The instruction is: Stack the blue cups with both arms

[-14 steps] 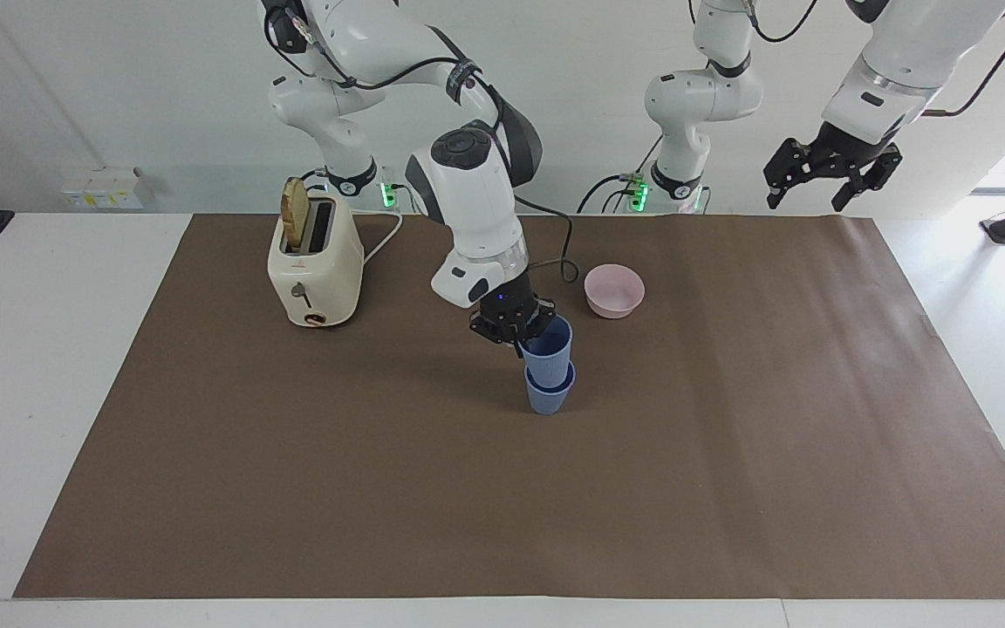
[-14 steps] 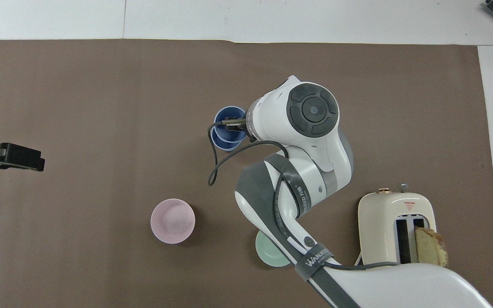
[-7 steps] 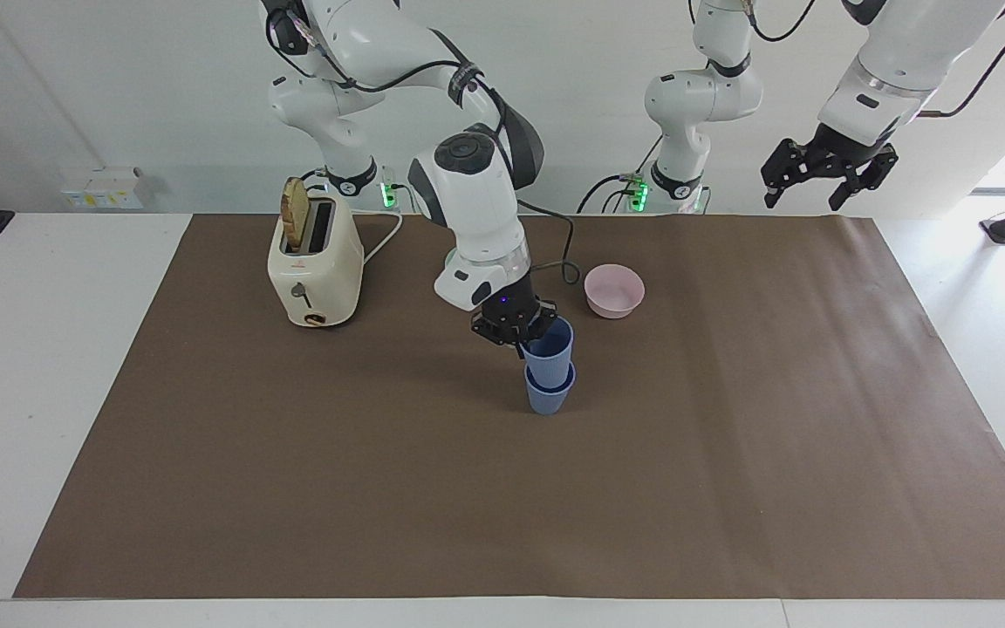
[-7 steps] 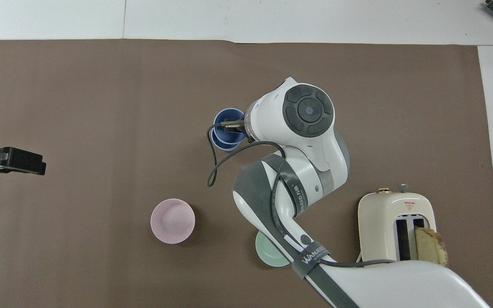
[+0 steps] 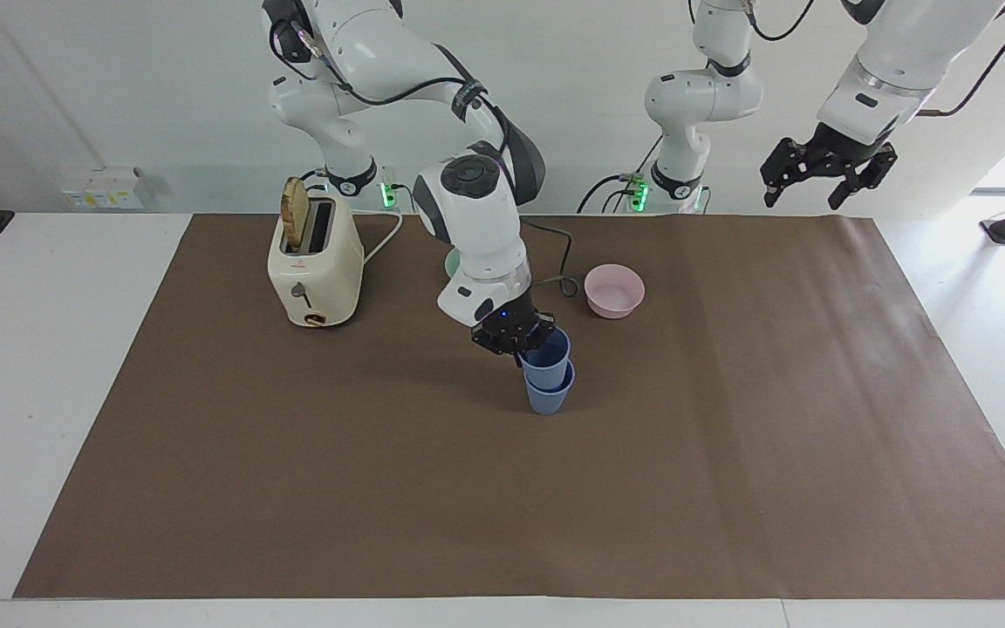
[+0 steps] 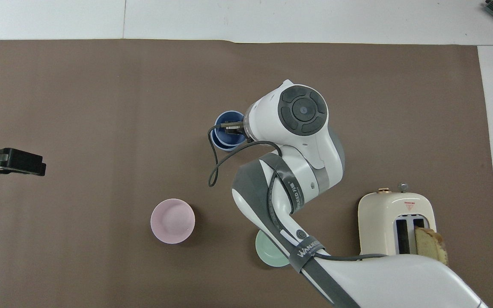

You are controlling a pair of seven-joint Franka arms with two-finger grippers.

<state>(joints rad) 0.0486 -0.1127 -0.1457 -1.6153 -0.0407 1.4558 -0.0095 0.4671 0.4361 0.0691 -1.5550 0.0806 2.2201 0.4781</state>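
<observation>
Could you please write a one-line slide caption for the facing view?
Right gripper shut on the upper blue cup, nested in the lower blue cup; left gripper waits raised, open.

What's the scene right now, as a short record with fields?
upper cup: nested in lower cup, right gripper shut on its rim
lower cup: upright on the mat
right gripper: at the stack, jaws shut
left gripper: raised over the left arm's end of the table, jaws open, waiting
pink bowl: nearer the robots than the stack
toaster: bread in one slot
</observation>
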